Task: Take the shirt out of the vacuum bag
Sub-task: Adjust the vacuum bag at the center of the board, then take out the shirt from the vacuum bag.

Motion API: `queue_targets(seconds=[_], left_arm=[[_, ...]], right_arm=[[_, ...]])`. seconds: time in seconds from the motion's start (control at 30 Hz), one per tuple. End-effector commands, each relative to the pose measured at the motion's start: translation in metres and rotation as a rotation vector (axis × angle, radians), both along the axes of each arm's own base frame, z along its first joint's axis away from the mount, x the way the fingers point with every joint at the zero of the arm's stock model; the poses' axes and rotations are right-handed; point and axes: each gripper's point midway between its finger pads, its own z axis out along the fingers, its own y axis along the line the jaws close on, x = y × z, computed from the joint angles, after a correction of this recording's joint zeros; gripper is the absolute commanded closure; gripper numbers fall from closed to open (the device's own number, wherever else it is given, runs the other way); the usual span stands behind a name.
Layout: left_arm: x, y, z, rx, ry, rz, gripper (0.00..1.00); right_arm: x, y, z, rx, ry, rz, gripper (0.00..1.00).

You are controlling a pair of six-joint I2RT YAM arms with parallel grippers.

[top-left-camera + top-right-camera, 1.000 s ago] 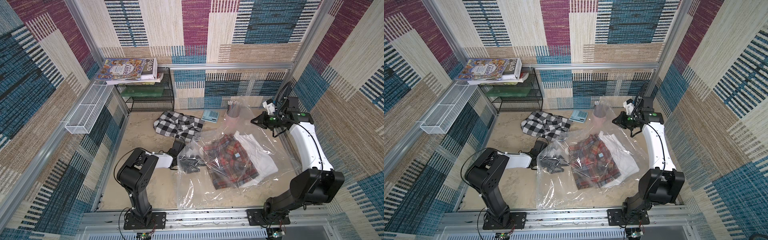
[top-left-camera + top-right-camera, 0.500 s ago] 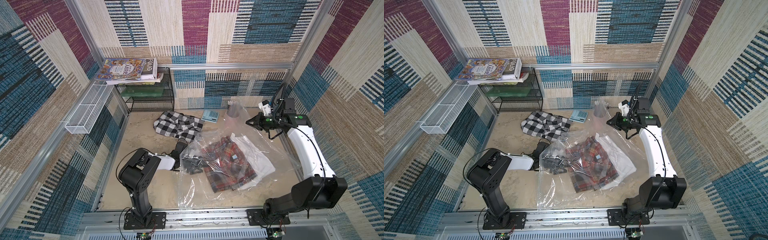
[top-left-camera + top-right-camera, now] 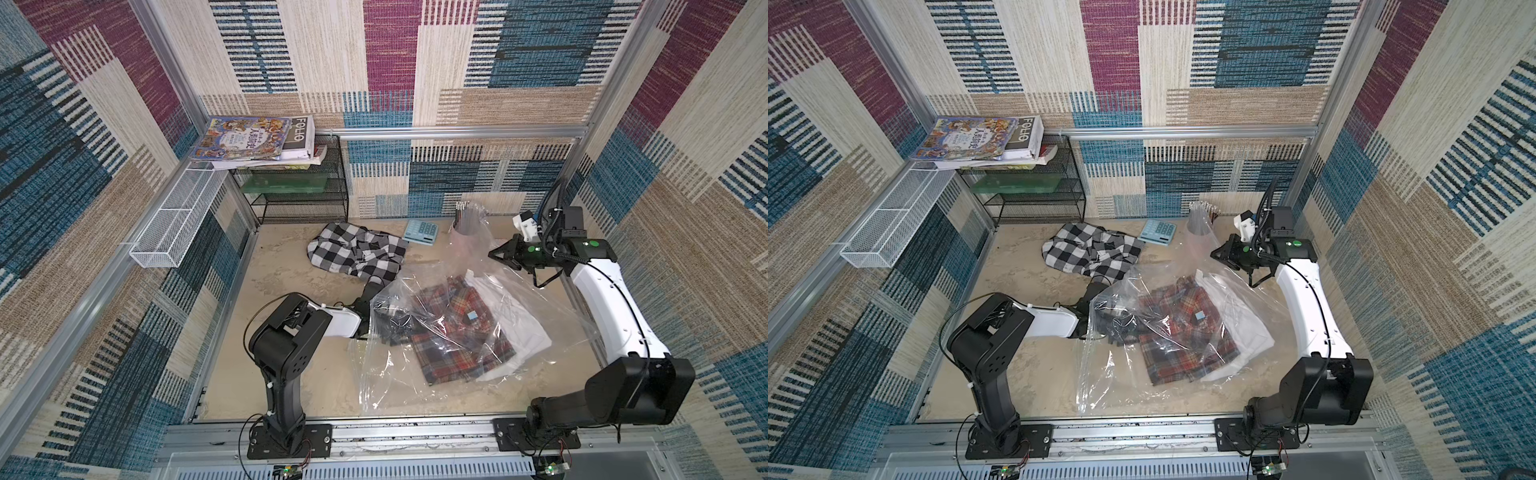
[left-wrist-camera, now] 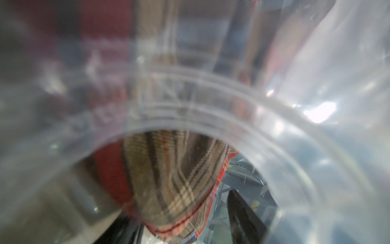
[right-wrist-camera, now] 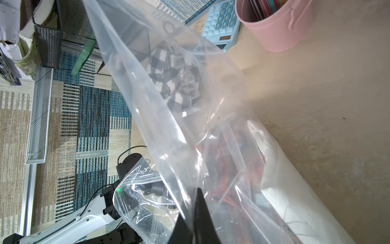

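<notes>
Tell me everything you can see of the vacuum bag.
The vacuum bag is large, clear, glossy, crinkled plastic, lying slumped on the table. Its far corner is pinched and lifted by the shut right hand. Its mouth, edged with a ribbed zip strip, stands open towards the left hand, which reaches inside. A red plaid shirt and a folded white cloth show through its film.

The shirt (image 3: 457, 328) lies in the vacuum bag (image 3: 382, 365). Just behind the bag sit a loose garment (image 3: 357, 251), a calculator (image 3: 420, 232) and a pencil pot (image 3: 466, 224); farther behind, leftward, a wire rack (image 3: 299, 199) bears books (image 3: 249, 139).
</notes>
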Motion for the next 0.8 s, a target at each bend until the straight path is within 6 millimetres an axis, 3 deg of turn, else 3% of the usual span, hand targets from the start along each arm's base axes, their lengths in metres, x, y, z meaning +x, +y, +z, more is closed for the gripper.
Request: queue_targets(seconds=[0.0, 0.2, 0.27, 0.3, 0.47, 0.77], left_arm=[[-0.023, 0.062, -0.074, 0.447, 0.151, 0.110, 0.48], [-0.024, 0.066, -0.077, 0.486, 0.156, 0.083, 0.73], [-0.023, 0.068, -0.076, 0.502, 0.153, 0.079, 0.98], [-0.023, 0.068, -0.075, 0.504, 0.152, 0.077, 1.00], [-0.019, 0.069, -0.059, 0.496, 0.116, 0.071, 1.00], [-0.017, 0.079, -0.021, 0.457, 0.069, 0.078, 1.00]], right_arm=[[-0.002, 0.004, 0.004, 0.027, -0.028, 0.023, 1.00], [-0.007, 0.005, -0.002, 0.033, -0.025, 0.031, 1.00], [-0.009, 0.005, -0.006, 0.032, -0.019, 0.032, 1.00], [-0.010, 0.005, -0.009, 0.031, -0.014, 0.034, 1.00], [-0.019, -0.008, -0.034, 0.021, 0.029, 0.013, 1.00], [-0.036, -0.079, -0.104, 0.054, 0.140, -0.159, 1.00]])
